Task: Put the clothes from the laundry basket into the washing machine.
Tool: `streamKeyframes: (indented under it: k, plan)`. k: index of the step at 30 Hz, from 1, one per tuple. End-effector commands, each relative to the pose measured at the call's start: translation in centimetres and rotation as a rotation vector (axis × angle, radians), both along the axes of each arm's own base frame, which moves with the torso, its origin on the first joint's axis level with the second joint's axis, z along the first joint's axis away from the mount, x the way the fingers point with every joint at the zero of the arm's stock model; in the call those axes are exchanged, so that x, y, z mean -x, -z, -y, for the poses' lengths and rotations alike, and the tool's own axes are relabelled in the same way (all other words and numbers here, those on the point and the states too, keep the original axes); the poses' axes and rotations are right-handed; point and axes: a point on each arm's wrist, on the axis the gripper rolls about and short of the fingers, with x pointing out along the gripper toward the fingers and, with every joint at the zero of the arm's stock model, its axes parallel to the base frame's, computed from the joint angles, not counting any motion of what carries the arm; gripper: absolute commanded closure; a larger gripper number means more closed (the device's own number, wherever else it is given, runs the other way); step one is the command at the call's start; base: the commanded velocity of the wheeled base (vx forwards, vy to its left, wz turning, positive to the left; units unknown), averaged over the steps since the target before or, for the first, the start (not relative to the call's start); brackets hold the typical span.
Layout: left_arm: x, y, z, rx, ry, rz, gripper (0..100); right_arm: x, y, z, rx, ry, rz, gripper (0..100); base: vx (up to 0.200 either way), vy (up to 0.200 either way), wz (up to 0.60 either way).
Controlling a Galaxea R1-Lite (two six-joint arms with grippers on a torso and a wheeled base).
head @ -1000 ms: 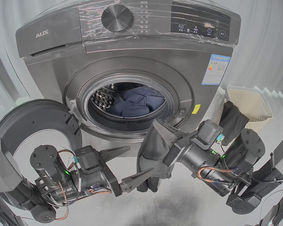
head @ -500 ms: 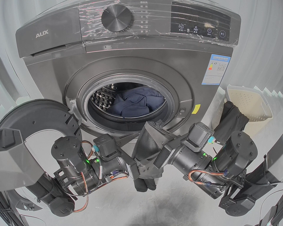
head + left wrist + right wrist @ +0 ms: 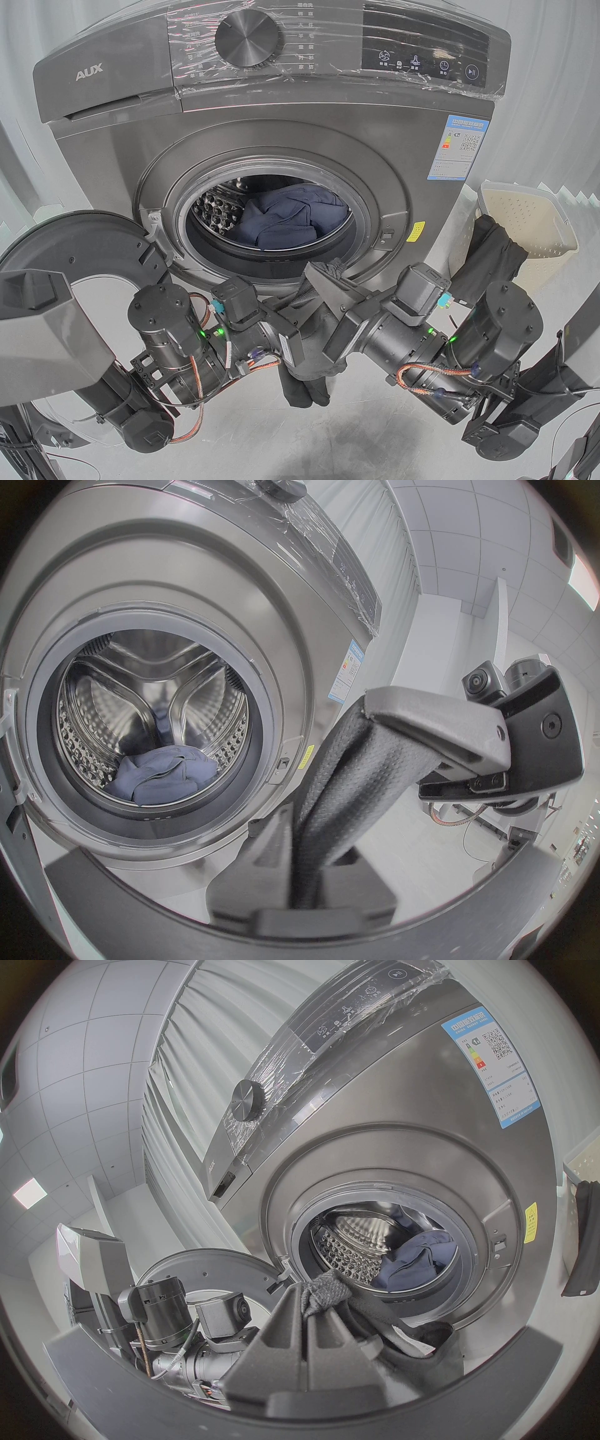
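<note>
A dark grey garment (image 3: 312, 356) hangs in front of the washing machine (image 3: 269, 119), just below its round opening. My right gripper (image 3: 315, 272) is shut on the garment's top end, at the opening's lower rim. My left gripper (image 3: 294, 319) is shut on the same garment lower down, to the left. In the left wrist view the cloth (image 3: 356, 774) runs taut from my left gripper (image 3: 306, 861) up to the right gripper (image 3: 375, 705). In the right wrist view my right gripper (image 3: 309, 1310) pinches a bunched end (image 3: 325, 1288). Navy clothes (image 3: 287, 219) lie in the drum.
The machine's door (image 3: 75, 250) stands swung open at the left, close behind my left arm. A cream laundry basket (image 3: 531, 225) sits on the floor at the right, with a black garment (image 3: 490, 256) draped over its near rim. Bare grey floor lies below the grippers.
My left arm has swung right to the hanging garment, and its open fingers have shut on it. The right gripper has shifted slightly left with the garment.
</note>
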Motion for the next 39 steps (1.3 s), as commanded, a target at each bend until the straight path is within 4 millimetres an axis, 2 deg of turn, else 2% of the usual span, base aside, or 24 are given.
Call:
streamKeyframes:
  k: [1, 7, 8, 13, 14, 18, 21, 23, 24, 29, 30, 32, 36, 39]
  plan:
    - [0.2, -0.2, 0.1, 0.003, 0.007, 0.004, 100, 0.0, 0.1, 0.0, 0.003, -0.002, -0.004, 100, 0.000, 0.000, 0.00]
    - [0.6, -0.3, -0.2, -0.002, 0.007, 0.003, 100, 0.1, 0.4, 0.2, 0.008, -0.008, -0.016, 100, 0.000, 0.000, 0.00]
    - [0.5, -0.3, -0.3, -0.002, 0.003, 0.003, 100, 0.2, 0.4, 0.2, 0.008, -0.010, -0.017, 0, 0.000, 0.000, 0.00]
    - [0.4, -0.1, -0.7, -0.008, -0.006, -0.002, 100, 0.7, 0.5, 1.2, 0.030, -0.006, -0.022, 0, 0.000, 0.000, 0.00]
    - [0.3, 0.0, -1.1, -0.013, -0.018, -0.008, 100, 1.6, 0.4, 2.8, 0.055, -0.017, -0.019, 0, 0.000, 0.000, 0.00]
    - [-0.1, 0.3, -2.1, -0.026, -0.048, -0.016, 100, 3.3, 0.9, 6.8, 0.162, -0.052, -0.017, 0, 0.000, 0.000, 0.00]
    - [-0.2, 0.3, -2.6, -0.037, -0.059, -0.010, 100, 3.0, 1.0, 9.2, 0.214, -0.018, -0.011, 0, 0.000, 0.000, 0.00]
    - [-0.2, 0.3, -2.6, -0.037, -0.059, -0.010, 100, 3.0, 1.0, 9.2, 0.214, -0.018, -0.011, 0, 0.000, 0.000, 0.00]
    - [0.3, -0.7, -3.1, -0.019, -0.061, 0.011, 100, 2.6, 1.3, 10.6, 0.250, -0.003, -0.020, 0, 0.000, 0.000, 0.00]
    - [2.7, -2.7, -4.3, 0.014, -0.024, 0.048, 100, 2.0, 2.4, 11.3, 0.285, 0.034, -0.063, 0, 0.000, 0.000, 0.00]
    - [2.7, -2.7, -4.3, 0.014, -0.024, 0.048, 100, 2.0, 2.4, 11.3, 0.285, 0.034, -0.063, 0, 0.000, 0.000, 0.00]
    - [4.5, -3.0, -5.5, 0.010, 0.019, 0.046, 100, 1.5, 3.2, 11.1, 0.300, 0.039, -0.092, 0, 0.000, 0.000, 0.00]
    - [5.2, -3.3, -6.5, 0.034, 0.048, 0.024, 100, 0.9, 3.8, 10.7, 0.312, 0.031, -0.110, 0, 0.000, 0.000, 0.00]
    - [5.0, -3.5, -6.7, 0.047, 0.051, 0.023, 100, -0.2, 5.7, 10.0, 0.360, 0.029, -0.165, 0, 0.000, 0.000, 0.00]
